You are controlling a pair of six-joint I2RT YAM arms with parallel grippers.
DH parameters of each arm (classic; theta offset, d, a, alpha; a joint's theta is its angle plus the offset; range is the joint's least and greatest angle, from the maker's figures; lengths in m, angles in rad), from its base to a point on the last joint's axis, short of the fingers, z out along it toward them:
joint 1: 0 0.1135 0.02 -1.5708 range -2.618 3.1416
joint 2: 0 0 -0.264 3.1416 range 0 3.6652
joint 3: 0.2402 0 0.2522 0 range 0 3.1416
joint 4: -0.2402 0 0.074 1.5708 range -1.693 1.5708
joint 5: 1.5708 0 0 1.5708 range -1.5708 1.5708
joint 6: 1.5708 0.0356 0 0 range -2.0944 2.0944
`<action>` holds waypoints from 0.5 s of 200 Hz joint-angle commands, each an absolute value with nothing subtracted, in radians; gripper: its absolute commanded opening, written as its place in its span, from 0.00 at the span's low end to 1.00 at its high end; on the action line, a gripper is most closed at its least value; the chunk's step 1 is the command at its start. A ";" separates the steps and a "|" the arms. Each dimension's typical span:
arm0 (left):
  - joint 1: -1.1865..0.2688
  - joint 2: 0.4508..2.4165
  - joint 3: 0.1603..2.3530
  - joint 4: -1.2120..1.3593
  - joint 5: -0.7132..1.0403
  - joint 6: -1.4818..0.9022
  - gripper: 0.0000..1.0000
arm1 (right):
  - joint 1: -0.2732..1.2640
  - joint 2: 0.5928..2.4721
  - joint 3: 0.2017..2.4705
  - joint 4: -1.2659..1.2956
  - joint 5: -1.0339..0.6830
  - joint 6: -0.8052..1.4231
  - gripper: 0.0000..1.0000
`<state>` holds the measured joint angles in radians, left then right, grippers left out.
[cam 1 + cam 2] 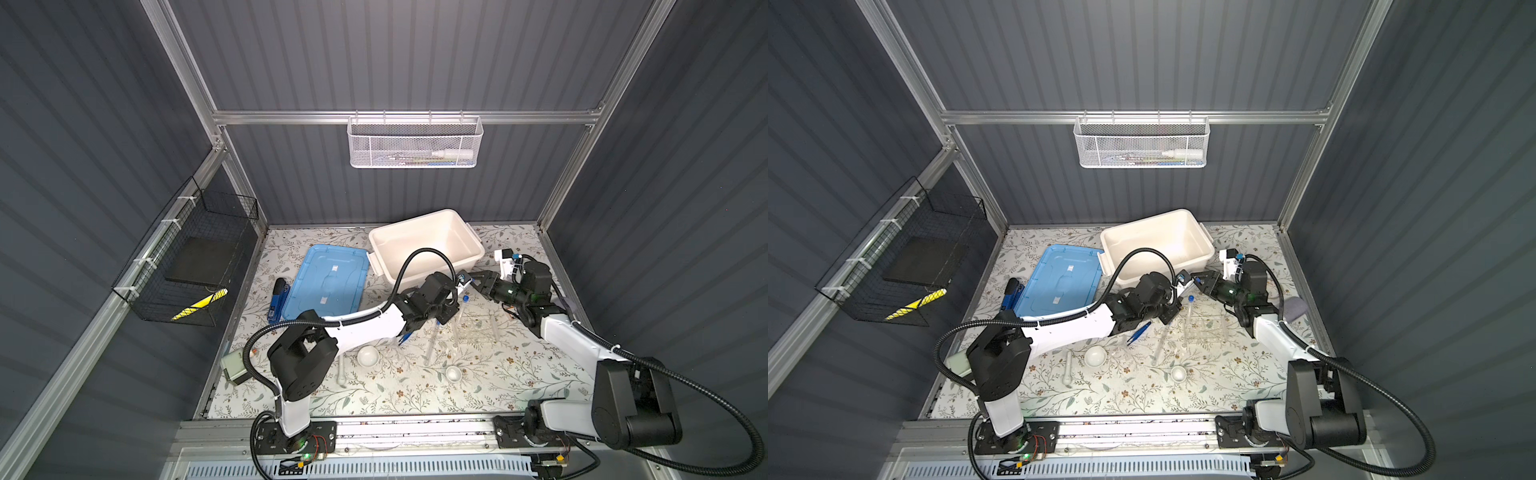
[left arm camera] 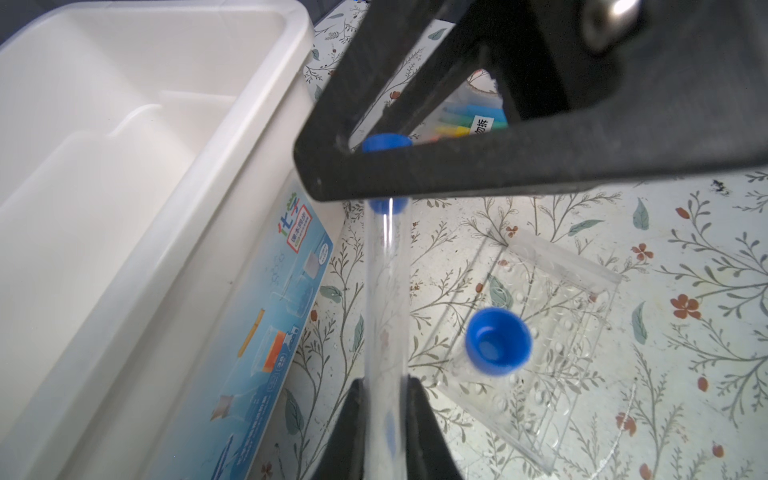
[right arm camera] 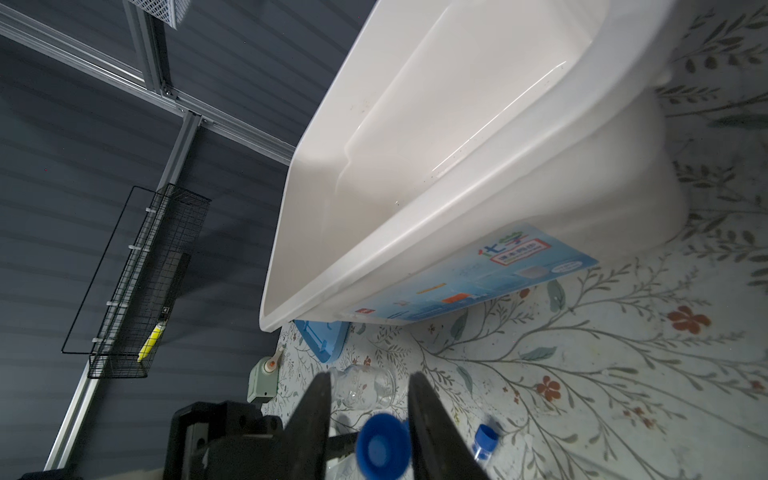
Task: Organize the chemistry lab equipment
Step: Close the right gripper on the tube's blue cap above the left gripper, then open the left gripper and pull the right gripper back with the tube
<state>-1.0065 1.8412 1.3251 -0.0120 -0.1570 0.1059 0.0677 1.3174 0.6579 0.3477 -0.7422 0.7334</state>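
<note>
Since the test tube (image 2: 386,291) is prob. light, slick, brittle, left gripper (image 2: 386,384) clamps its body; right gripper (image 3: 370,378), jaws apart, straddles cap (image 3: 382,449): pinch gently.

In both top views, tub (image 1: 432,245) at upper centre of the tabletop (image 1: 415,399), lid (image 1: 328,282) left of it, stapler (image 1: 277,299) left of the lid, tube rack (image 1: 478,330) below the tub right of centre, bowl (image 1: 368,356) at lower centre, pestle (image 1: 341,372) left of it, second bowl (image 1: 454,373) right of both.
</note>
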 commanded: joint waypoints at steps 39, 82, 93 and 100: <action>-1.005 1.856 1.354 0.002 -0.163 0.133 0.14 | 0.063 1.318 0.663 0.373 -0.766 0.744 0.22; -1.005 1.861 1.358 -0.002 -0.164 0.124 0.17 | 0.062 1.309 0.657 0.372 -0.758 0.746 0.17; -1.005 1.858 1.356 -0.002 -0.166 0.120 0.18 | 0.061 1.306 0.656 0.373 -0.751 0.745 0.16; -1.005 1.859 1.359 -0.003 -0.171 0.116 0.20 | 0.061 1.303 0.654 0.373 -0.747 0.746 0.16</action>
